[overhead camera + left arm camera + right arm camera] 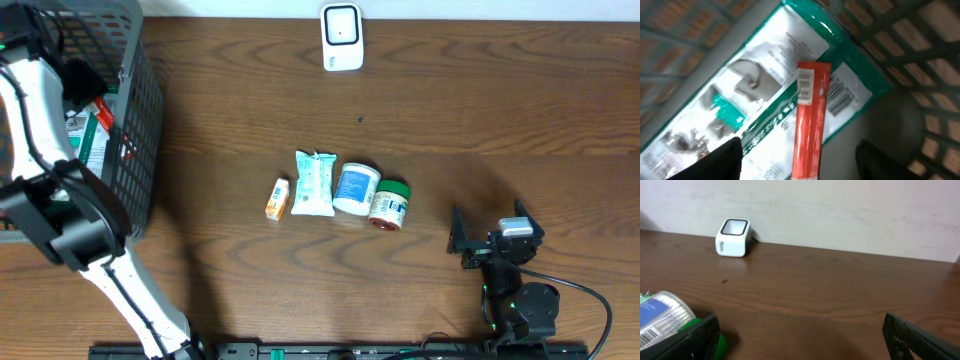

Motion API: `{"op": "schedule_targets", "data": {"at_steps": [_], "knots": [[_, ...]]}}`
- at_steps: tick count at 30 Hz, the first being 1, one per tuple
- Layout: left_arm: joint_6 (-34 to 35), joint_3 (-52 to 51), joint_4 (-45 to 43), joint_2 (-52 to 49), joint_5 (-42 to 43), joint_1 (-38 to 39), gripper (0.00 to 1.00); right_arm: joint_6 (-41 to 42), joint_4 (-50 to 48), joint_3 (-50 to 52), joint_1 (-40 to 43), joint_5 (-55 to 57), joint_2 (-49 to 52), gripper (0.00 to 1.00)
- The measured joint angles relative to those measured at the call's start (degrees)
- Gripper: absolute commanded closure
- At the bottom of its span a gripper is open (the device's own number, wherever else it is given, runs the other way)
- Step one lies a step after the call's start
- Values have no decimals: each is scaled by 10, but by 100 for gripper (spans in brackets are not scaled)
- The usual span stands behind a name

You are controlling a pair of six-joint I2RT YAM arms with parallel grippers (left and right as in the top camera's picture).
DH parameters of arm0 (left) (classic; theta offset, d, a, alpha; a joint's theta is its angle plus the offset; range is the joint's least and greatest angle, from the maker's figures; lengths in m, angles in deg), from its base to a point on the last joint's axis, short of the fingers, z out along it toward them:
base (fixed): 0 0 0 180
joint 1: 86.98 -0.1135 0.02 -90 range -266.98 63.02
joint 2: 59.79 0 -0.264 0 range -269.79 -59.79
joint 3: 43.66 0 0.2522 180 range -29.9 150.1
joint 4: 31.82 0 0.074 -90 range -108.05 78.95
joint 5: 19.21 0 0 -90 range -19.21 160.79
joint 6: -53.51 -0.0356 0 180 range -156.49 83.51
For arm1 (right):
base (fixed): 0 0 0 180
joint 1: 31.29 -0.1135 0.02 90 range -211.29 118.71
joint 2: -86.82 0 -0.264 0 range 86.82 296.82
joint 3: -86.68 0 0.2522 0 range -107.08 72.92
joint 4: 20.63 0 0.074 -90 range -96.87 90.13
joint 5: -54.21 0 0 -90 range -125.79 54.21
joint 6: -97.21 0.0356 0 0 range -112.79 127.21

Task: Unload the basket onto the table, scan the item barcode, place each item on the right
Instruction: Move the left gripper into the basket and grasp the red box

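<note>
In the left wrist view a red stick packet (810, 120) with a barcode label at its top end lies on a white and green pouch (740, 100) inside the grey basket (145, 110). My left gripper (800, 152) hangs over it, open, a dark finger on each side of the red packet and neither touching it. The white barcode scanner (341, 37) stands at the table's far edge, also in the right wrist view as the scanner (733, 237). My right gripper (490, 232) rests open near the front right with nothing between its fingers.
A row lies mid-table: a small orange packet (277, 199), a white-green pouch (314, 184), a blue-white tub (356, 188) and a green-lidded jar (390, 204). The basket's mesh walls surround my left arm. The jar and tub sit just left of my right gripper (802, 330).
</note>
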Motion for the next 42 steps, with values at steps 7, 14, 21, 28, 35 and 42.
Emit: {"op": "schedule_targets", "data": {"at_steps": [7,14,21,28,35,42], "knots": [[0,-1,-23,-57,29,0,38,0,0,0,0,0,0,1],[-1,1,-23,-92,29,1,89,0,0,0,0,0,0,1],[-1,1,-22,-88,30,1,93,0,0,0,0,0,0,1],[-2,-3,-17,-23,17,2,93,0,0,0,0,0,0,1],[-1,-2,21,201,-20,3,93,0,0,0,0,0,0,1],[1,5,185,372,17,68,93,0,0,0,0,0,0,1]]}}
